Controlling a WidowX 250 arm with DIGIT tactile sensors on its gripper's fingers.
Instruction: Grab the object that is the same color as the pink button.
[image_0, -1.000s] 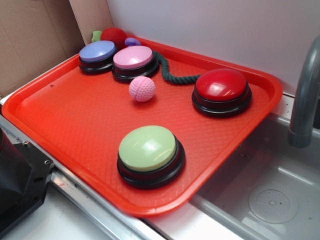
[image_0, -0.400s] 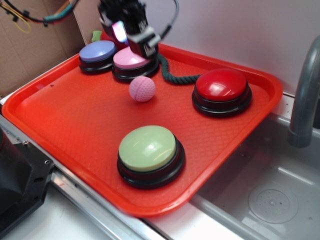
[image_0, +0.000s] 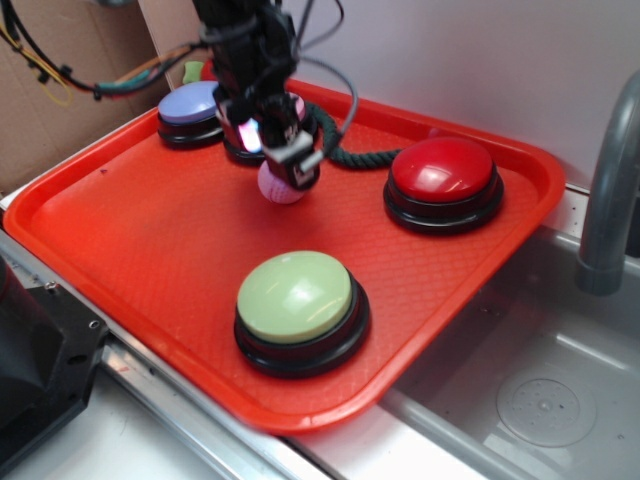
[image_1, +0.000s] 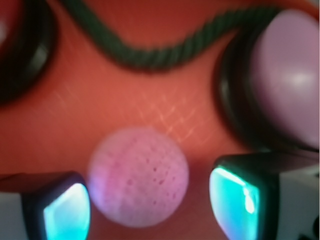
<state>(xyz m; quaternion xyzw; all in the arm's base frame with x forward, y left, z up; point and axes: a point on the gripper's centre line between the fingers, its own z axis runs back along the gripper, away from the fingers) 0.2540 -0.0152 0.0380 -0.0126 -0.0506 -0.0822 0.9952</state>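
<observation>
The small pale-pink dimpled ball (image_0: 276, 188) lies on the red tray (image_0: 150, 230), its top hidden by my gripper (image_0: 275, 160). In the wrist view the ball (image_1: 139, 175) sits between my two fingers, close to the left fingertip (image_1: 65, 212), with a gap to the right fingertip (image_1: 240, 202). My gripper (image_1: 150, 210) is open around the ball and not closed on it. The pink button (image_1: 290, 80) stands just behind, slightly to the left. In the exterior view the arm hides most of the pink button (image_0: 298, 104).
A lavender-blue button (image_0: 188, 104), a red button (image_0: 443, 170) and a green button (image_0: 295, 295) stand on the tray. A dark green rope (image_0: 345, 152) lies between the pink and red buttons. A sink (image_0: 540, 400) and grey faucet (image_0: 612, 180) are at the right.
My gripper has come down from above the pink button toward the front and now straddles the ball. The ball has not moved.
</observation>
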